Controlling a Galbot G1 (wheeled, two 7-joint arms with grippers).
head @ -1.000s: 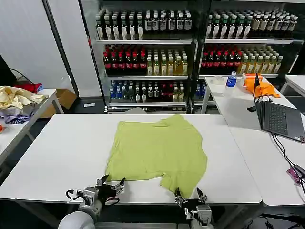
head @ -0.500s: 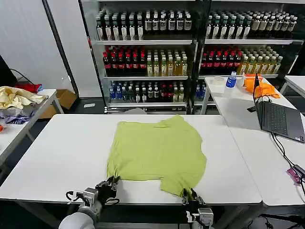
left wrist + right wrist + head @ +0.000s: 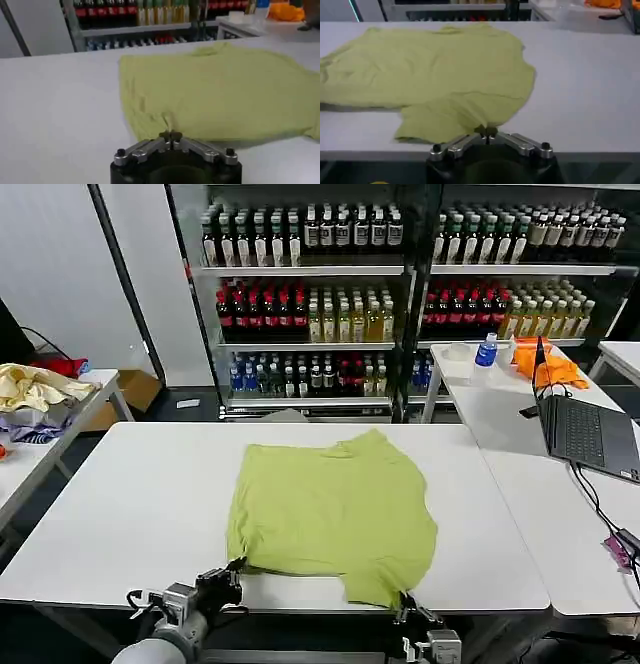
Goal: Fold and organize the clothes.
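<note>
Both claws have closed since a second ago, when each stood spread just short of the cloth's near hem. The left claw (image 3: 236, 569) is now pinching the near left corner of the T-shirt (image 3: 335, 509), and in the left wrist view its fingertips (image 3: 170, 135) meet on a small pucker of fabric at that edge. The right claw (image 3: 407, 604) is pinching the near right corner, where the cloth hangs lowest toward the tabletop's (image 3: 140, 504) front edge; the right wrist view shows its fingertips (image 3: 486, 131) pressed together on the hem. The near hem has been drawn toward the robot a little, and the right corner now sits closer to the front edge than before.

The T-shirt lies spread flat at the middle of the white tabletop, plain lime yellow-green on the side facing up. Its outline is uneven: the near right part bulges forward as a rounded flap, the left side runs fairly straight, and a short peak of the far sleeve rises at the far edge. Soft wrinkles cross the near portion.

Farther off, a laptop (image 3: 585, 434) rests on the adjoining table to the right, and shelves of bottles (image 3: 310, 314) stand behind.
</note>
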